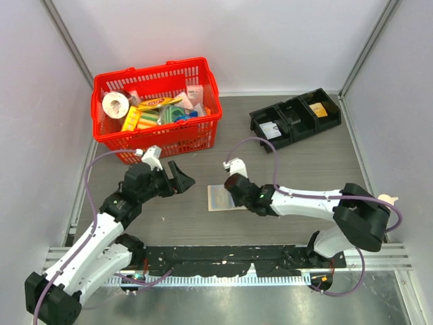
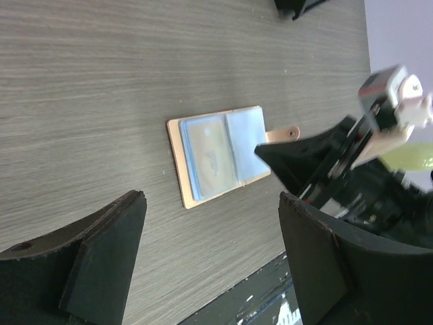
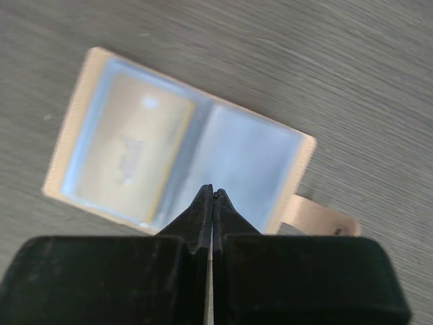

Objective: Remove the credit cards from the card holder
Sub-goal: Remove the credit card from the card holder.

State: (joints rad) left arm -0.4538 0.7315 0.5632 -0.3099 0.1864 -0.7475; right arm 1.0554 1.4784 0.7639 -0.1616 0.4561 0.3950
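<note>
holder [image 3: 176, 162] open flat mid tabletop [image 1: 304, 176], toward near edge; yellow card [image 3: 132, 149] inside, not yet out. right gripper [image 3: 212, 193] jaws together, tips over the right-hand sleeve, likely pinning. left gripper [image 2: 211, 198] apart, empty, alongside. Next: left pinches card edge, slides it out.

Matt tan card holder [image 3: 203, 135], glossy plastic sleeves [image 3: 254, 166]; wood-grain matt table [image 3: 325, 61].

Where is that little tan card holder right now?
In the top view the card holder lies open on the table, between the left gripper and the shut right gripper, with the red basket behind it.
</note>
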